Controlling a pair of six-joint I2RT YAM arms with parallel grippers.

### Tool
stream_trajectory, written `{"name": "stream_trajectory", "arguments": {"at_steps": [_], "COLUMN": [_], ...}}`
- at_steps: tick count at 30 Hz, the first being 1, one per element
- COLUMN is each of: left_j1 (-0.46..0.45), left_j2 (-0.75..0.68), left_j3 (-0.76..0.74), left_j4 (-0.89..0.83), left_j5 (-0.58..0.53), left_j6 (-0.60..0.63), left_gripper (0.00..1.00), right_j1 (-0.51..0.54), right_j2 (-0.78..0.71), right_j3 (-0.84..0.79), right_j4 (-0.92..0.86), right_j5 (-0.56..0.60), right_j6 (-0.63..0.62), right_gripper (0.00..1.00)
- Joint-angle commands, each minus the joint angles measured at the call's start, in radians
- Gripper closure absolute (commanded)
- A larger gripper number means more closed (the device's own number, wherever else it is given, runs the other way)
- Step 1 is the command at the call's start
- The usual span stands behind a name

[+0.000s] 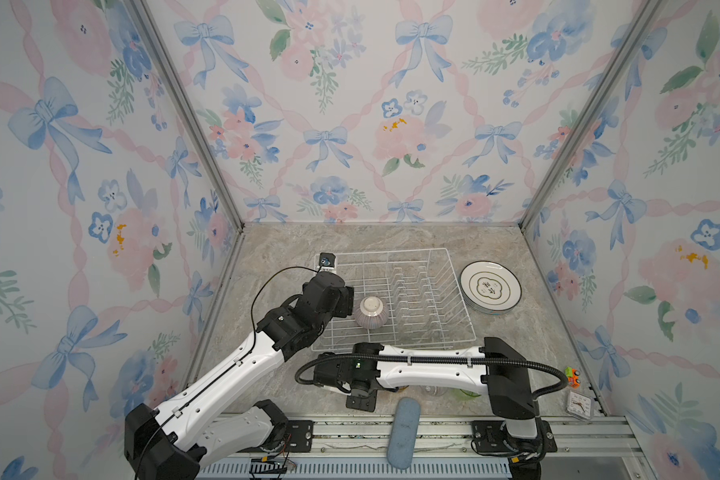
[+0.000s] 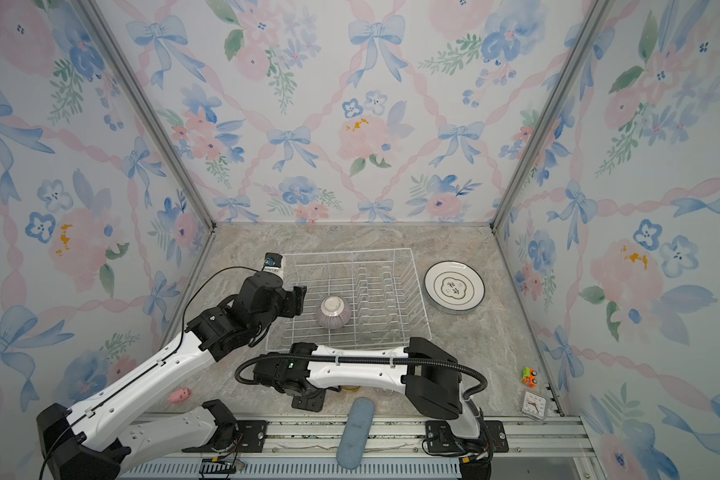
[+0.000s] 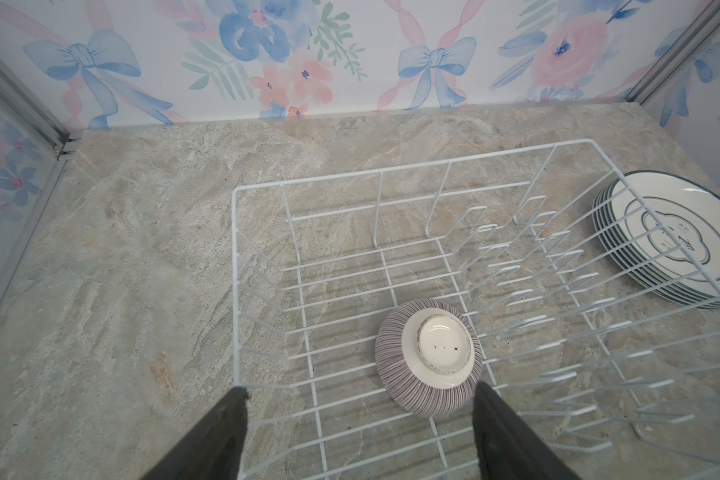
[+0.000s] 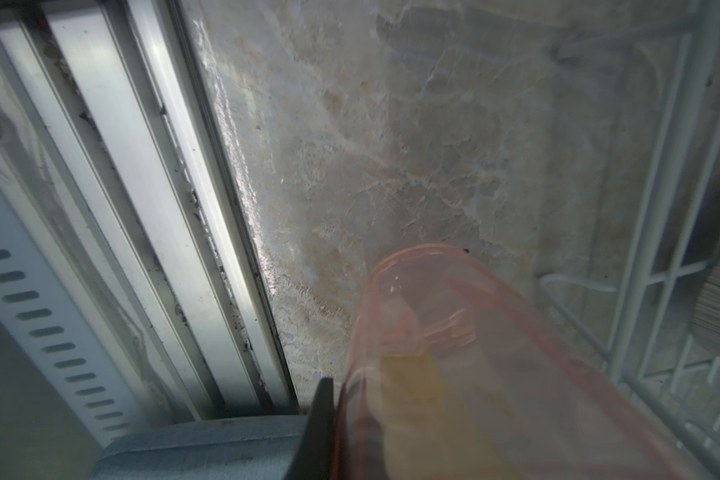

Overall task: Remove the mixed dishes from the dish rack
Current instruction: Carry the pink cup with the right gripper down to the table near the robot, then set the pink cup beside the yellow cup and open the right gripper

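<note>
Gaping wide and gripping nothing, your left gripper (image 3: 358, 392) hangs over the rack (image 1: 416, 291), the upturned bowl (image 3: 429, 357) just ahead of it, arm stretched forward. Your right gripper (image 4: 337, 403) is clamped on the pink tumbler (image 4: 454, 332) by the front rail (image 4: 163, 208), forearm across to the left.

A blue pad (image 1: 404, 432) lay over the surface's (image 1: 292, 245) front edge. Well right of the pad sat a clock (image 1: 579, 405) and toy car (image 1: 572, 376); well left, a pink toy (image 2: 179, 395).

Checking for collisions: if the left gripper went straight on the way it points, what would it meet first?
Probably the upturned striped bowl in the dish rack, just ahead of the open left gripper; depth is unclear.
</note>
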Motion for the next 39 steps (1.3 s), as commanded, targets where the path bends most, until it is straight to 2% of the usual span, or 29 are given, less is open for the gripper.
{"name": "stream_trajectory", "arguments": {"at_steps": [1, 14, 24, 27, 31, 39], "left_j1": [0.005, 0.006, 0.007, 0.009, 0.012, 0.022], "left_j2": [0.012, 0.046, 0.046, 0.045, 0.045, 0.045], "left_j3": [-0.020, -0.015, -0.021, -0.024, -0.026, -0.026], "left_j4": [0.022, 0.031, 0.030, 0.030, 0.031, 0.029], "left_j5": [0.019, 0.025, 0.025, 0.026, 0.028, 0.040], "left_j6": [0.006, 0.019, 0.027, 0.028, 0.032, 0.035], "left_gripper": [0.20, 0.19, 0.19, 0.19, 0.19, 0.19], "right_j1": [-0.015, -0.039, -0.047, -0.049, -0.050, -0.067], "right_j2": [0.019, 0.035, 0.041, 0.034, -0.012, -0.185], "right_j3": [0.027, 0.014, 0.014, 0.013, 0.002, -0.063], "right_j4": [-0.038, -0.022, -0.011, -0.009, 0.012, 0.081], "right_j5": [-0.004, -0.023, -0.027, -0.016, -0.018, -0.060], "right_j6": [-0.020, -0.030, -0.028, -0.024, -0.020, -0.003], "right_gripper": [1.00, 0.92, 0.79, 0.71, 0.59, 0.57]}}
